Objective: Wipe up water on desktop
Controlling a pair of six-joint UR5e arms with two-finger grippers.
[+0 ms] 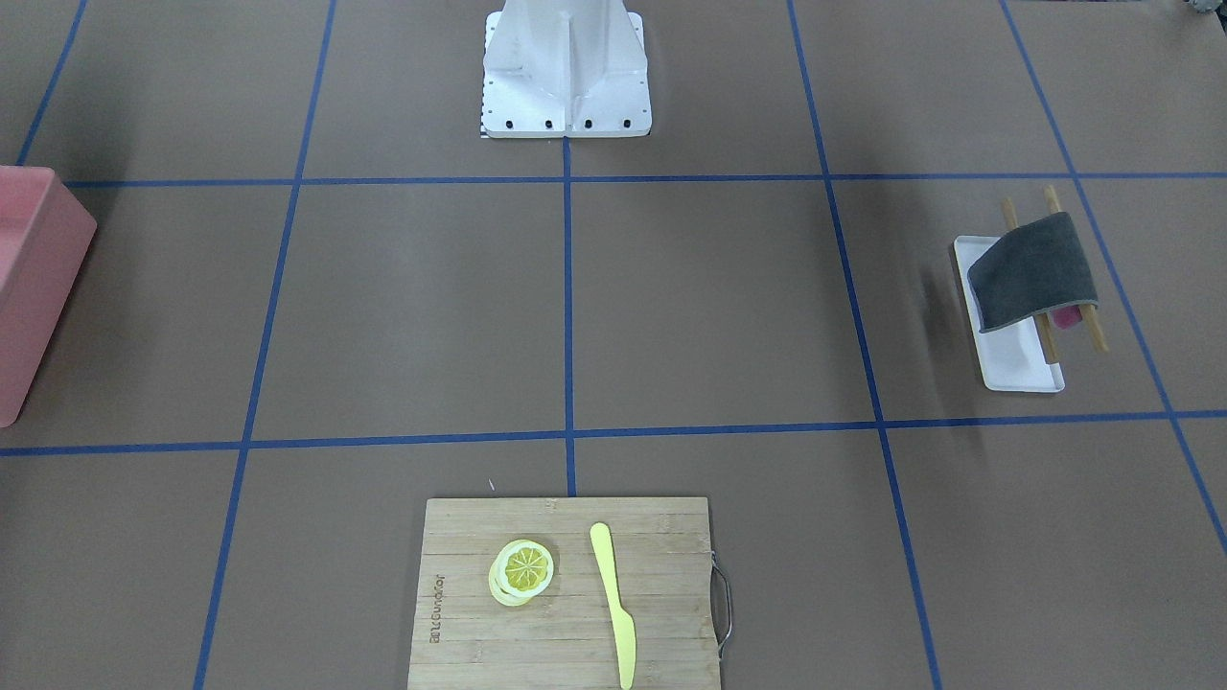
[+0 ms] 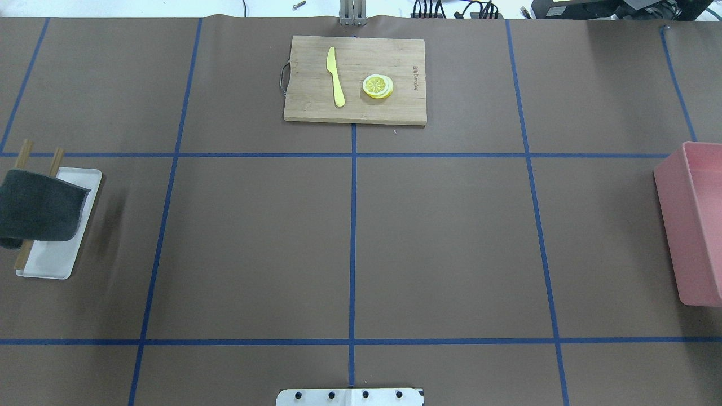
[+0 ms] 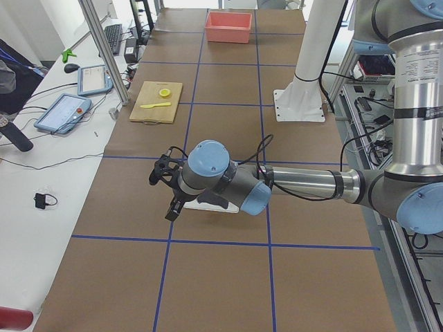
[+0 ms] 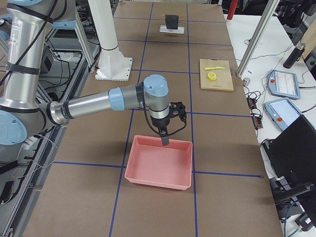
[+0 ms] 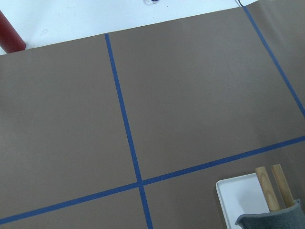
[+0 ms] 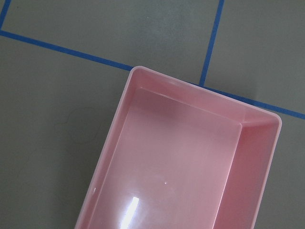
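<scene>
Right hand over pink bin, side view only, grip open

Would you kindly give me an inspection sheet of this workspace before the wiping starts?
Surface: brown desktop with a blue tape grid; no puddle plainly seen, only a faint outline beside the pink bin.
Job's things: grey cloth draped over wooden sticks on a white tray, untouched.
Clutter: cutting board with lemon slices and a yellow knife; pink bin, empty.
Grippers: left gripper near the tray, right gripper by the bin; both open.
Cables: bundle past the far edge.
Surroundings: tablets on the side bench.
</scene>
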